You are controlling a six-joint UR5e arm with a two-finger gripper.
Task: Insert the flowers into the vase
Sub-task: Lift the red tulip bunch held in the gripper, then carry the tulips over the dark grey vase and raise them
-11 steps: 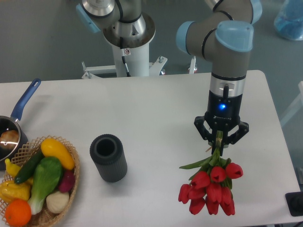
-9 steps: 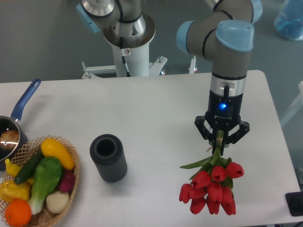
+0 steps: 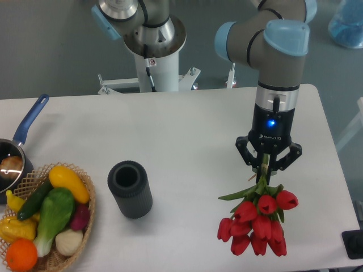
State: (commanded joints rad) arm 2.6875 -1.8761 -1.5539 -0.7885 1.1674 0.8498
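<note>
The gripper [image 3: 265,165] points down at a slant over the right part of the table [image 3: 187,130], and its two fingers are closed on the stem end of the flowers [image 3: 258,220]. The bunch hangs below the fingers with the red buds lowest and the green leaves spreading just under the grip point; the buds sit near the front right edge of the table. A blue indicator light is lit on the wrist section above the gripper. The vase [image 3: 130,188] stands upright on the table, well apart from the flowers and to their left, with its open mouth facing up. Left of the vase, a wicker basket [image 3: 86,212] holds coloured toy vegetables and fruit at the front left corner. Behind the basket, a saucepan [image 3: 12,160] with a blue handle sits at the left edge.
</note>
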